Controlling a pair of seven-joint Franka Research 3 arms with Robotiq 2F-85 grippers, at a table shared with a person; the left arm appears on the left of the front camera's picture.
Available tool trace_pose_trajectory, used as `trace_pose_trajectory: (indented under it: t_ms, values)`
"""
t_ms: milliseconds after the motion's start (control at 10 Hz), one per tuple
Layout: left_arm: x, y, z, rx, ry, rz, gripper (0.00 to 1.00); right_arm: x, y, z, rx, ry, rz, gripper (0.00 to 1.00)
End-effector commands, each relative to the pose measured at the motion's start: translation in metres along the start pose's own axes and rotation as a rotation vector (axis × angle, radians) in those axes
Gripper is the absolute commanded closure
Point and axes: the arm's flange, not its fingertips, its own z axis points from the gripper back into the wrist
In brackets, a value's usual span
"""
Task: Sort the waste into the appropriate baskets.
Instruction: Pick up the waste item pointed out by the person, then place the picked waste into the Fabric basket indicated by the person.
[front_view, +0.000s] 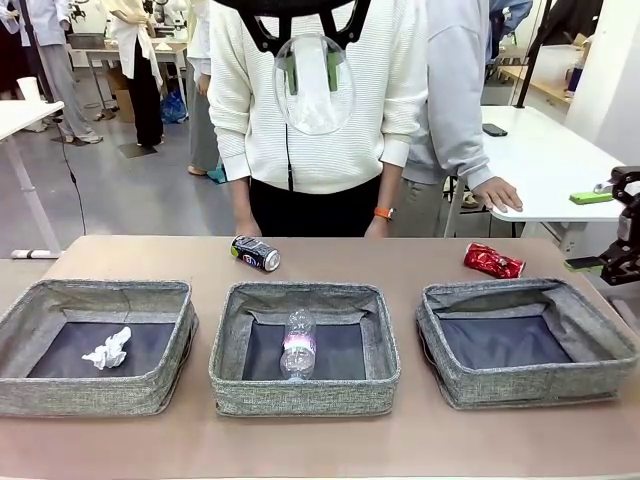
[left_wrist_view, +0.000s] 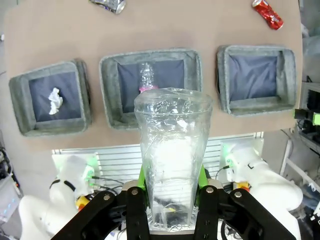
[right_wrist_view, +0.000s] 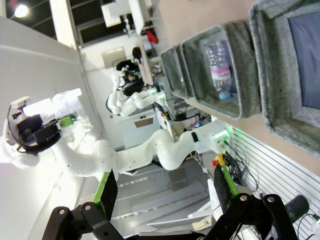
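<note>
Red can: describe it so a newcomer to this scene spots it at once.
Three grey baskets stand in a row across the brown table. On the tabletop behind the right-hand basket, by the middle of its far edge, lies the crushed red can. It is the table's only red thing; the dark blue can lies behind the middle basket.
</note>
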Motion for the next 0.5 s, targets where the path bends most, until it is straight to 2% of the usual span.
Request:
trace_pose_trajectory:
  t_ms: [0, 400]
  values:
    - [-0.0008, 0.0003, 0.0022, -0.012, 0.008, 0.001, 0.61, -0.0014, 0.0032, 0.0017, -0.004, 0.01, -0.017, 0.0]
    - [-0.0008, 0.0003, 0.0022, -0.012, 0.008, 0.001, 0.61, -0.0014, 0.0032, 0.0017, -0.004, 0.01, -0.017, 0.0]
